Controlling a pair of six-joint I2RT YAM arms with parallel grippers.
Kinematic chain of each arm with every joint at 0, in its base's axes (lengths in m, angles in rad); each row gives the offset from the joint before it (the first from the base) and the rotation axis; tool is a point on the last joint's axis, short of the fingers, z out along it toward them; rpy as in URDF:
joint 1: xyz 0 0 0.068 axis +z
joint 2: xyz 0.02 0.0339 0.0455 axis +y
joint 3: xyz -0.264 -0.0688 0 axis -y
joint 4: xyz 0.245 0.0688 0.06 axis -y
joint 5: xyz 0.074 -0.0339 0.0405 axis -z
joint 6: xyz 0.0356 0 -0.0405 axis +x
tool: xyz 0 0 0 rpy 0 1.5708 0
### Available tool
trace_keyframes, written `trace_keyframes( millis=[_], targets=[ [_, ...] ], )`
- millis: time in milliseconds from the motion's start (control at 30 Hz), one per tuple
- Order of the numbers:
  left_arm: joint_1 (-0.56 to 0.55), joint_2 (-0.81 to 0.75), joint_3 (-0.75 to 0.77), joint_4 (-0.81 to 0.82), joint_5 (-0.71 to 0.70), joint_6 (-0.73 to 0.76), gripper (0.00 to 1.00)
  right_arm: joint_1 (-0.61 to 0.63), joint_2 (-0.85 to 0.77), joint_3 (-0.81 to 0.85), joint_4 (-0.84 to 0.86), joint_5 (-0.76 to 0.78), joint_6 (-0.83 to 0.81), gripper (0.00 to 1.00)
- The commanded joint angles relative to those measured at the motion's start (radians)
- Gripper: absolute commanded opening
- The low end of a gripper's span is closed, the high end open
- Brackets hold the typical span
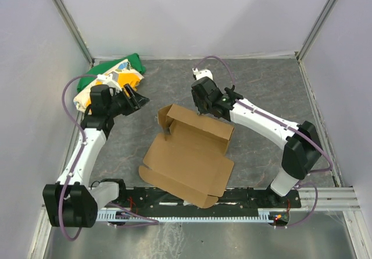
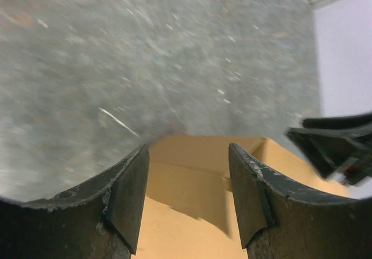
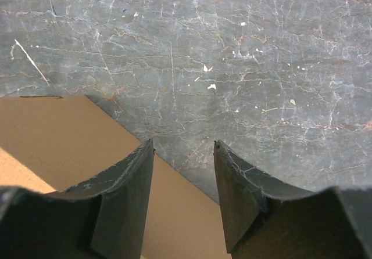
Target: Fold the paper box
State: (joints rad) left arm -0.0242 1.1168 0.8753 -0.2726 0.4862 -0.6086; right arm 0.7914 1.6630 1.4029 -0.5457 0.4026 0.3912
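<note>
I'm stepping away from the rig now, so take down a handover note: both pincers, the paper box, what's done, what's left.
Left pincer: open, empty, by the far left corner of the paper box.
Right pincer: open, empty, at the box's far edge.
Box: mid-table, mostly flat.
Done: far wall and one corner flap raised.
Left: the other sides and closing it.

The left arm (image 1: pixel 87 148) rises from its base and bends inward; the left end effector (image 1: pixel 138 100) points right, its fingers (image 2: pixel 131 195) parted. The right arm (image 1: pixel 261 122) stretches up and leftward; the right end effector (image 1: pixel 201 107) tilts downward, fingers (image 3: pixel 125 201) likewise spread, gripping nothing.
</note>
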Motion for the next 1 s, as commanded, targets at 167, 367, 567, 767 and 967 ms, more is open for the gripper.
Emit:
trace_keyframes(
  millis=[167, 367, 567, 767, 967],
  targets=[
    [0.005, -0.122, -0.425, 0.651, 0.003, 0.262, 0.6, -0.008, -0.01, 0.198, -0.21, -0.087, -0.102, 0.54],
    [-0.035, -0.122, -0.511, 0.753, 0.035, 0.331, 0.58, -0.032, -0.032, 0.259, -0.308, -0.201, -0.112, 0.54],
    [-0.054, -0.087, -0.474, 0.777, 0.091, 0.386, 0.59, -0.038, -0.014, 0.238, -0.3, -0.38, -0.095, 0.54],
    [-0.151, -0.031, -0.461, 0.793, 0.123, 0.588, 0.62, -0.044, -0.023, 0.232, -0.308, -0.438, -0.104, 0.54],
    [-0.22, -0.017, -0.483, 0.77, 0.14, 0.725, 0.65, -0.053, -0.002, 0.252, -0.335, -0.535, -0.127, 0.54]
  ],
)
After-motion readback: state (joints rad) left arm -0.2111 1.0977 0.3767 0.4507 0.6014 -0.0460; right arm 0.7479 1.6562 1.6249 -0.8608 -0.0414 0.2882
